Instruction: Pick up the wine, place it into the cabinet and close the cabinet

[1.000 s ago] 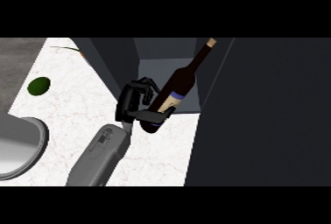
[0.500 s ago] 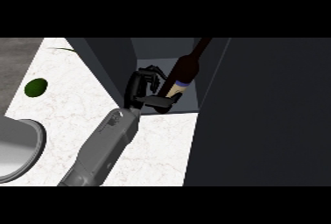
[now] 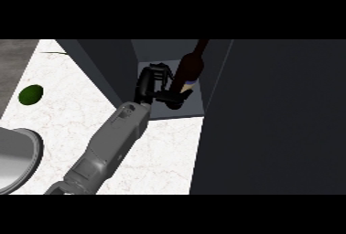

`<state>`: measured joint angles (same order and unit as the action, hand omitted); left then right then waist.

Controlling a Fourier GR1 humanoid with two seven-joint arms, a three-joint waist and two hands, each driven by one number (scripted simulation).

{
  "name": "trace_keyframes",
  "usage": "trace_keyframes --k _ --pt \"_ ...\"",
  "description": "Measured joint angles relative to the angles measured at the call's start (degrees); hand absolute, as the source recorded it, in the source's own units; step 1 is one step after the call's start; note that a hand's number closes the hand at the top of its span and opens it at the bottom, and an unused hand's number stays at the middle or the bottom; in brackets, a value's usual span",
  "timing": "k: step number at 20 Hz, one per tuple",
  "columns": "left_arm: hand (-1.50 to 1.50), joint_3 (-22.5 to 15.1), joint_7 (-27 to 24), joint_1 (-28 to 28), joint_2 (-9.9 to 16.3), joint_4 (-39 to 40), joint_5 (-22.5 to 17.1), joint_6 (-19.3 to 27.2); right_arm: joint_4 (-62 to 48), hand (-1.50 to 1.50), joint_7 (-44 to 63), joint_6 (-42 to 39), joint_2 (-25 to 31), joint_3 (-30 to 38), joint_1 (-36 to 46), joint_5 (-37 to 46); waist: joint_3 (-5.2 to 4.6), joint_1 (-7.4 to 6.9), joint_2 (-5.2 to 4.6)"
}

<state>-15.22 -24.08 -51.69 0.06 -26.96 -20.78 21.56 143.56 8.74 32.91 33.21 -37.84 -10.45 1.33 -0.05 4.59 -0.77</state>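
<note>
Since a moment earlier, the left hand (image 3: 157, 86) had carried the wine bottle (image 3: 189, 69) off the bench (image 3: 169, 151) into the cabinet (image 3: 115, 64). Fingers stayed clamped round its lower body. Release, then door closing, judged still pending. Right hand unseen.

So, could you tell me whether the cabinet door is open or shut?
Open: the cabinet door stands swung out, exposing the interior where the wine bottle sits.
</note>
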Motion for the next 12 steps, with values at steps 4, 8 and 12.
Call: trace_keyframes --k 4,8,12 --pt "1.50 2.1 -0.3 -3.3 0.0 4.4 -2.0 0.1 -0.1 -1.50 -1.0 -0.4 -0.2 -0.4 -1.0 -0.3 -0.01 0.20 -0.17" --pt "1.50 4.2 -1.4 -5.5 -0.1 8.6 -3.4 -0.2 -0.2 -1.50 -2.2 -1.1 -0.2 -0.3 -1.5 -0.6 0.00 0.62 -0.43" --pt "1.50 5.9 -2.2 -7.6 0.5 12.2 -3.8 -0.7 -0.3 -1.50 -3.3 -1.5 -0.1 -0.7 -2.7 -0.8 0.00 0.97 -0.59"
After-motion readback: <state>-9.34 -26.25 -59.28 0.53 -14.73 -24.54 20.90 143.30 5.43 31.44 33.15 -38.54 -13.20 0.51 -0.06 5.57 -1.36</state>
